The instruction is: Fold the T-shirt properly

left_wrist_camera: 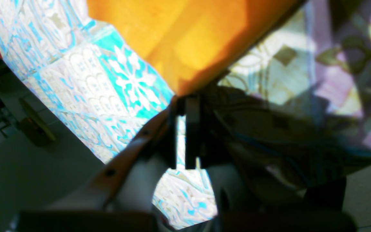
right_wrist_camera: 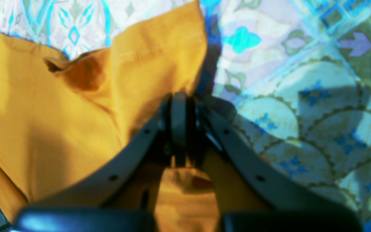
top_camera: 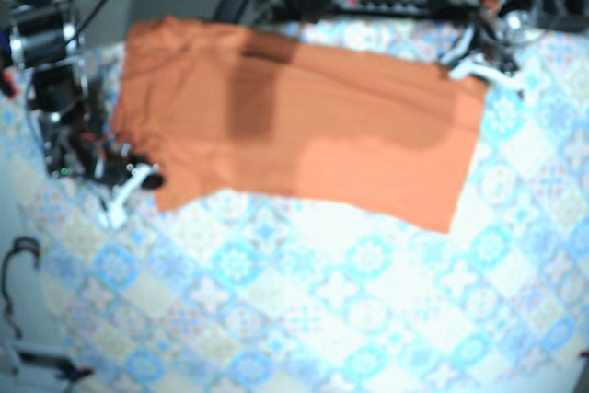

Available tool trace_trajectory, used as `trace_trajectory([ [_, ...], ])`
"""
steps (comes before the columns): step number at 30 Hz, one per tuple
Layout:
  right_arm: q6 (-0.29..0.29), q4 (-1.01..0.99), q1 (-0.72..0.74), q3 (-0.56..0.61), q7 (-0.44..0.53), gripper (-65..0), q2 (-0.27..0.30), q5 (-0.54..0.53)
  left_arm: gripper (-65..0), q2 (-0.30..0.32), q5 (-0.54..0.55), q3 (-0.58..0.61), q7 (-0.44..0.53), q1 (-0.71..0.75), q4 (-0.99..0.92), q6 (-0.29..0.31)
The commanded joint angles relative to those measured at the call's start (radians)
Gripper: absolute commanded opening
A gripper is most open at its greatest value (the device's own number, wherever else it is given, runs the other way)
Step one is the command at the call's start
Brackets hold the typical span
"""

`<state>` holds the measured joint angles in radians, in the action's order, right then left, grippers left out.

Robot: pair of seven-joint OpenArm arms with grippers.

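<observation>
Fold's just starting I'd say, left gripper [left_wrist_camera: 185,98] and right gripper [right_wrist_camera: 179,96] jaws each clamped on the orange fabric T-shirt [top_camera: 304,135] - next they lift together and carry it over evenly.

My orange T-shirt [top_camera: 304,126], spread flat as a long wide band, I see it across the far side of the patterned worktop [top_camera: 322,301], lightly creased

Blurred left pincer [top_camera: 469,69] seemingly pinches the T-shirt [top_camera: 304,135] corner.

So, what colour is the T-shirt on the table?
Plain orange, no print visible; the T-shirt shows best in the base view.
</observation>
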<state>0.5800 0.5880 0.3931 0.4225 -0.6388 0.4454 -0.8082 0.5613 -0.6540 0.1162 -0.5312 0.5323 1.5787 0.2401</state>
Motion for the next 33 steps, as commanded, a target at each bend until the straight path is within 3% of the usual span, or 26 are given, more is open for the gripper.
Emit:
trace_trajectory([
  [1, 0.001, -0.01, -0.021, 0.016, -0.103, -62.0, -0.029, 0.068, -65.0, 0.012, -0.007, -0.005, 0.0, 0.004, 0.01, -0.014],
  [33, -0.001, -0.01, -0.001, 0.014, -0.071, -62.0, -0.03, 0.069, -65.0, 0.016, -0.007, -0.005, 0.003, 0.084, 0.012, -0.014],
])
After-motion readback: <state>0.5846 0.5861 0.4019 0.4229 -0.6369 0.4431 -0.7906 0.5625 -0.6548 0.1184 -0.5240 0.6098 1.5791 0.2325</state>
